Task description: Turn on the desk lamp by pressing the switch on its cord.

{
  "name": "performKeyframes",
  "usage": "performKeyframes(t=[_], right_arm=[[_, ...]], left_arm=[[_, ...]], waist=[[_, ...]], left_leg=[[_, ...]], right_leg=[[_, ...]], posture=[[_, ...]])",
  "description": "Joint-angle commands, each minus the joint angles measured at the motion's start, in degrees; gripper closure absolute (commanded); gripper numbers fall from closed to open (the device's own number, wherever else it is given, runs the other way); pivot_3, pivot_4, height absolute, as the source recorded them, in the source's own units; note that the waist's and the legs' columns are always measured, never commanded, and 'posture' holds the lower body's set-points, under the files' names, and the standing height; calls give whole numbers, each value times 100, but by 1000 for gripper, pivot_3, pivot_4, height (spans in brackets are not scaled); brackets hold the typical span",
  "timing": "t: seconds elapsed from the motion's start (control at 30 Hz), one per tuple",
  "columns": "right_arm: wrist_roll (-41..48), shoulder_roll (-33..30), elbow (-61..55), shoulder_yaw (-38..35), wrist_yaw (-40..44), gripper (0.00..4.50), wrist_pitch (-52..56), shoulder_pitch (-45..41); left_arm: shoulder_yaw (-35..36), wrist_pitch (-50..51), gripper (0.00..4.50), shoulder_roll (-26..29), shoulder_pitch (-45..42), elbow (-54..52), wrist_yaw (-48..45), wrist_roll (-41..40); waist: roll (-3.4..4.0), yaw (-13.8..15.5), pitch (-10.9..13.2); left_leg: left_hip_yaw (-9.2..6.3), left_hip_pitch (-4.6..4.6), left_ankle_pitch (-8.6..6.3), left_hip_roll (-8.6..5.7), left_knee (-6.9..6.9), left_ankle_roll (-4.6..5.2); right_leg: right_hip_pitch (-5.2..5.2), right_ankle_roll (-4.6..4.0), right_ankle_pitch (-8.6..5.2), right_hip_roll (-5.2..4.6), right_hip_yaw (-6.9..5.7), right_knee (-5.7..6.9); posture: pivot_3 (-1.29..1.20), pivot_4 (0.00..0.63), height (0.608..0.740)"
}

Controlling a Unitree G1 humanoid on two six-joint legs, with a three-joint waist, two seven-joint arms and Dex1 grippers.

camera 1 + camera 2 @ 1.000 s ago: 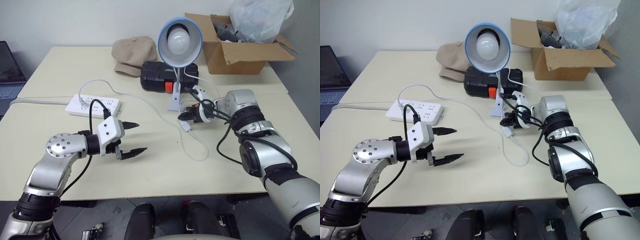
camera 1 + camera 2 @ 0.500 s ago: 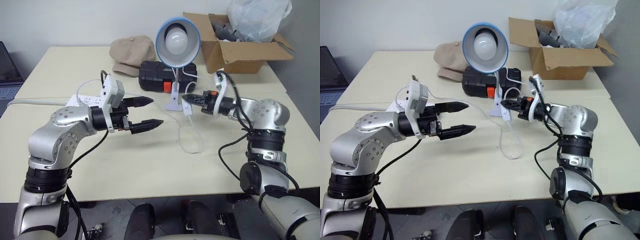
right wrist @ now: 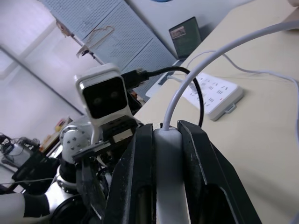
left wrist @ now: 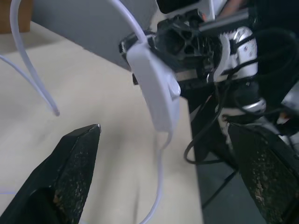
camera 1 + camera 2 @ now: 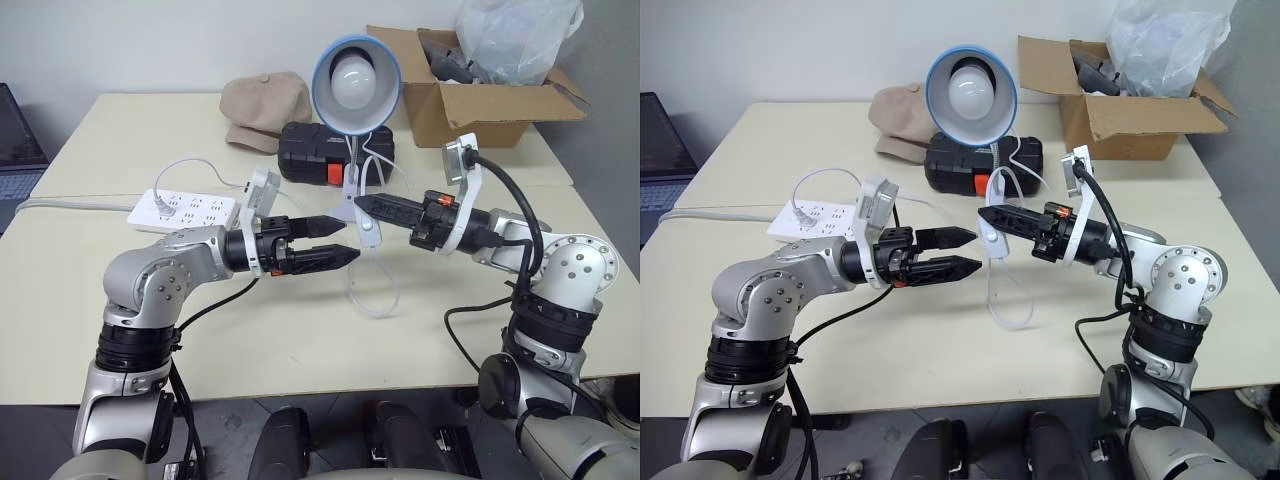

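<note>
1. Left eye view: the left gripper (image 5: 342,240) hung above the worktop (image 5: 300,340), jaws spread wide, empty.
2. Facing it, the right gripper (image 5: 362,205) pinched the switch (image 5: 371,228), the cord (image 5: 375,290) looping beneath.
3. Behind stood the desk lamp (image 5: 357,85), unlit.
</note>
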Motion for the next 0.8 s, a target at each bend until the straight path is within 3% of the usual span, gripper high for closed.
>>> performKeyframes(t=[0.03,0.4,0.8], right_arm=[[420,-114,-184,97,85,4106,-40,-34],[836,-445,-12,463,108,4106,-268,-87],[1380,-508,2,586,-138,4106,-314,-161]], left_arm=[[291,197,0,-174,-55,-40,147,-461],[330,426,0,-331,82,-194,335,-992],[148,352,0,-553,141,-91,276,-1013]], waist=[[0,3,0],[0,7,0],[0,9,0]], left_leg=[[0,0,0,0,0,0],[1,-1,0,-2,1,0],[1,-1,0,-2,0,0]], right_leg=[[0,-1,1,0,0,0],[1,-2,1,0,1,-2],[1,-1,0,0,1,-3]], posture=[[0,150,740],[0,150,740],[0,150,740]])
